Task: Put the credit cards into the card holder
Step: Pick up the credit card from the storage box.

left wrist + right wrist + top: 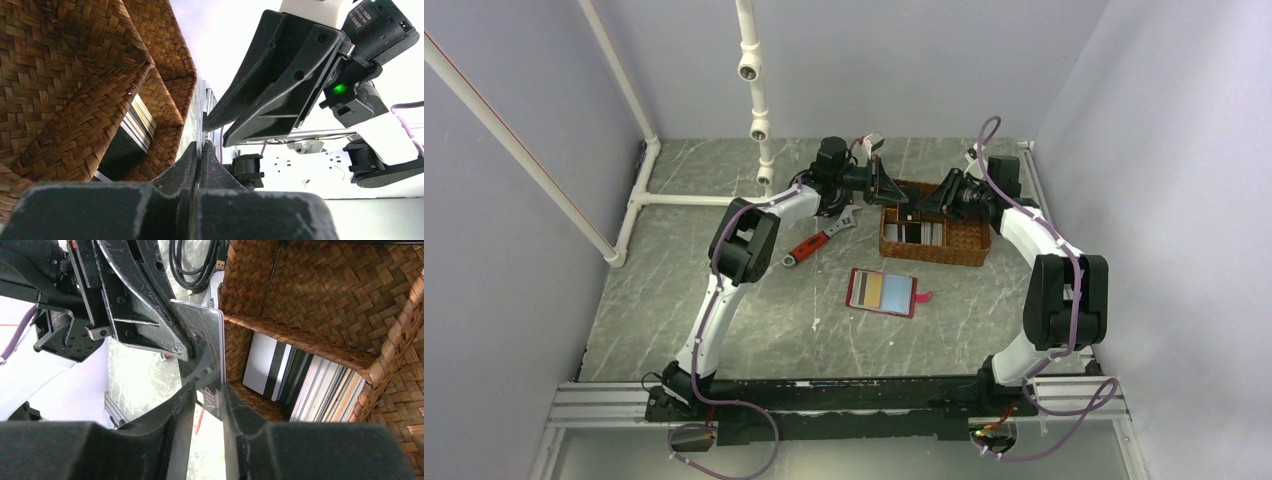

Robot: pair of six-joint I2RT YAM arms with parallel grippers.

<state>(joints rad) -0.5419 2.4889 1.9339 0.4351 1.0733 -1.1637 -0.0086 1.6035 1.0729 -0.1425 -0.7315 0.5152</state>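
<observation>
1. Handover in mid-air, seen from the top view: left gripper [886, 185] and right gripper [929, 197] tip to tip over the far side of the wicker basket [964, 255].
   - Card holder [882, 291] lying open on the table [724, 320], nearer the arm bases and well apart from both grippers, with a tan and a pale card showing inside.
   - More credit cards [919, 233] standing in the basket.
   - Red-handled wrench [819, 240] beside the left arm, close enough to clip on a careless swing back.
   - Too small here to judge either grip.

2. Left wrist view: left gripper [200, 150] pressed fully together on a thin pale sliver, apparently the edge of the held card.
   - Right gripper [215, 127] looming just beyond, basket [75, 75] directly alongside.
   - Little room between the two sets of fingers, so a real chance of a knock on any sideways correction.

3. Right wrist view: dark card [202, 330] pinched at its upper part in the left gripper [182, 350].
   - Right gripper [207, 395] partly open, straddling the lower "VIP" end, with a gap visible and nothing clamped yet.
   - Likely to drop into the basket or onto the table if released by the left before a firm pinch by the right.
   - Could flex or twist if pulled while clamped at both ends.
   - With a shallow bite near the edge, apt to pivot during the carry and then jam at the holder's slot.
</observation>
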